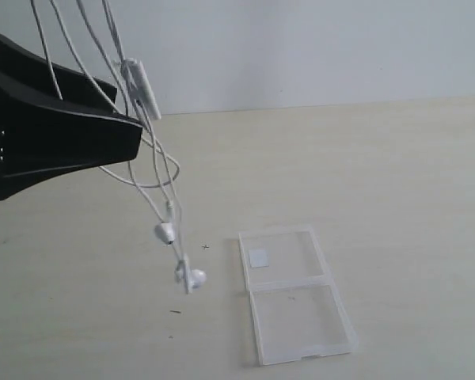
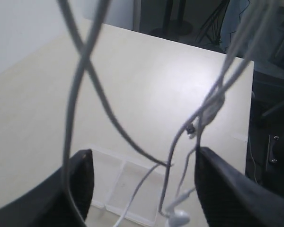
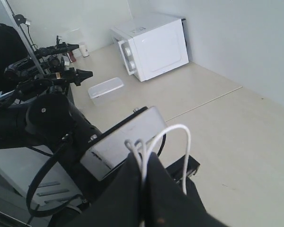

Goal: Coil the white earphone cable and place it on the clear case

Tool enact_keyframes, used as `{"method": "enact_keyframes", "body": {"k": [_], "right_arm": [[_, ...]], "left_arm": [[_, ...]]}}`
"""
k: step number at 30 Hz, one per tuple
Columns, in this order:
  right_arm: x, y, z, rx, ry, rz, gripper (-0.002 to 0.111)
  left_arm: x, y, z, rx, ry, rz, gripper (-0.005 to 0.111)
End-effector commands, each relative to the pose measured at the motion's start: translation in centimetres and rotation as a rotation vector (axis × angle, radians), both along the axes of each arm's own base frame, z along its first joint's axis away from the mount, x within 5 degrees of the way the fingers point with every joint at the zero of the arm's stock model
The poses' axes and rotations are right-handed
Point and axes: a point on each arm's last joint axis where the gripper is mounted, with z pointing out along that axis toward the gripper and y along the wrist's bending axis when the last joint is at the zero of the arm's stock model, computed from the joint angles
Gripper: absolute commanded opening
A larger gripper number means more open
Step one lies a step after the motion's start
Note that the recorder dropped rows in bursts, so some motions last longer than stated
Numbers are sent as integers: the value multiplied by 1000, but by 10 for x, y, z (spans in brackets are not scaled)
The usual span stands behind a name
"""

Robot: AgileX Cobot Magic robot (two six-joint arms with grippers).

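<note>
A pale wooden table (image 1: pixel 396 158) lies under soft, even light, with a plain white wall (image 1: pixel 301 47) just behind it, and a white microwave (image 3: pixel 151 45) and a shallow white tray (image 3: pixel 105 88) on it near that wall.

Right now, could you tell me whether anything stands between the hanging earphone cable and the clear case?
Nothing visible does. The white earphone cable, pinched in the right gripper, dangles left of the clear case in the exterior view, and only bare table lies between its earbuds and the case's open halves.
</note>
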Motion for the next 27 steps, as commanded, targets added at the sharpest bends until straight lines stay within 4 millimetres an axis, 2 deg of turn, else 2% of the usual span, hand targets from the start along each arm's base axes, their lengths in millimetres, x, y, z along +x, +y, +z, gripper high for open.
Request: {"method": "enact_keyframes", "body": {"k": [1,20,25,27], "right_arm": [[2,3,2,20,-15,2,0],[10,14,-3,65,8,25,0],[10,14,-3,64,1,27,0],[10,14,-3,66,3,27,0]], "left_arm": [[0,0,2,-36,10,11,60],[-4,-4,3,-74,43,-39,60],[-9,-6,2,-70,63,-90,45],[-10,-6,2,-66,63,-104,43]]}}
